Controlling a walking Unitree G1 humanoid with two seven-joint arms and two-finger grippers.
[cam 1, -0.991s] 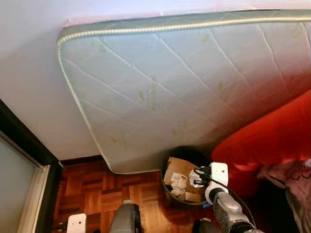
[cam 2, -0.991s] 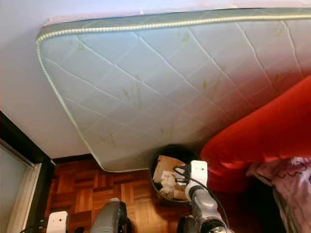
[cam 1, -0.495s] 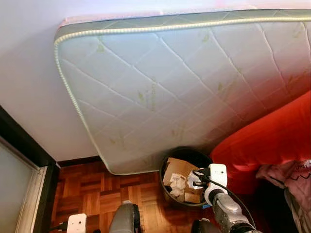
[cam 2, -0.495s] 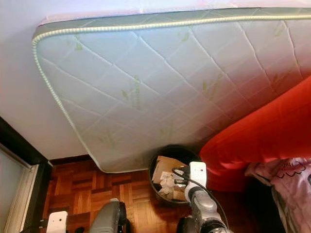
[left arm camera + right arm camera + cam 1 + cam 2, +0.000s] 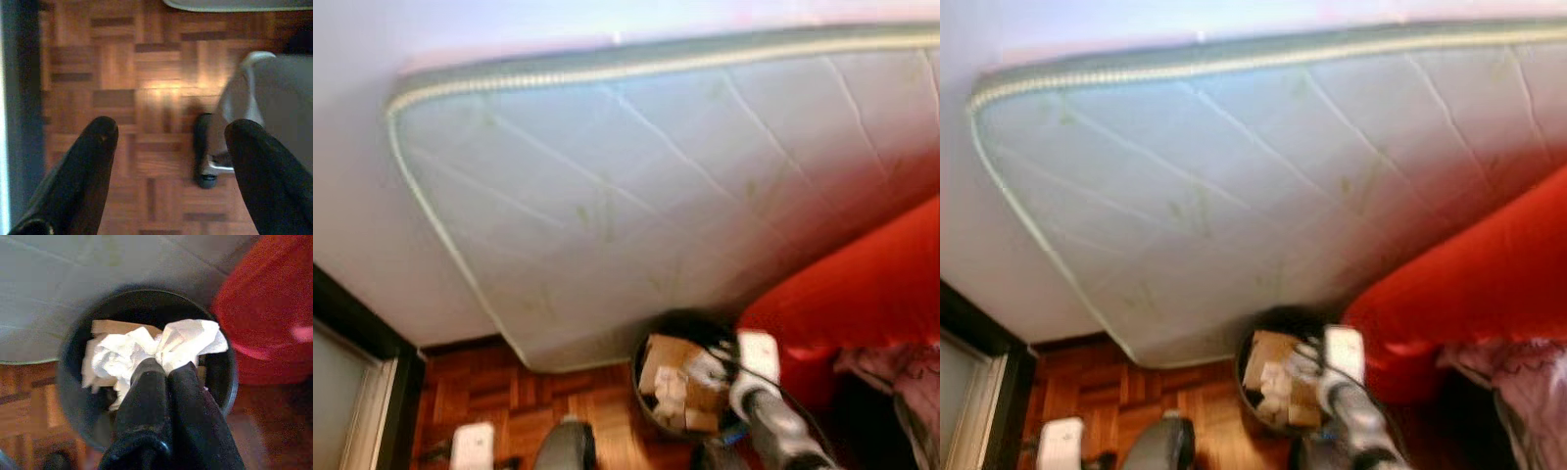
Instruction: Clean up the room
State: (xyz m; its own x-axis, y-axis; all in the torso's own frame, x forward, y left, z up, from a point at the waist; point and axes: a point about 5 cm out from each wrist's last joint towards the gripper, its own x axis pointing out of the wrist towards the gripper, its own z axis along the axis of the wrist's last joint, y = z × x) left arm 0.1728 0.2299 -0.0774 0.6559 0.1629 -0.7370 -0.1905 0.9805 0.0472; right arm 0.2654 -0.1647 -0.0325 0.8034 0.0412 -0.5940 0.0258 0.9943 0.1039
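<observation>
Tissue (image 5: 161, 350), crumpled and white, sits pinched in the closed right tool (image 5: 164, 374) above the bin (image 5: 73, 382), at five o'clock below the mattress (image 5: 636, 186). Likely light, soft, tearable; any fold gives hold. Left tool (image 5: 166, 147) hangs open over the floor (image 5: 122, 63).

My two head eyes look forward and down, both blurred, sharing the leaning mattress (image 5: 646, 186) and the black bin (image 5: 1278, 382) near my feet. My left wrist camera faces straight down at the parquet floor (image 5: 146, 98). My right wrist camera sits close above that same bin.
</observation>
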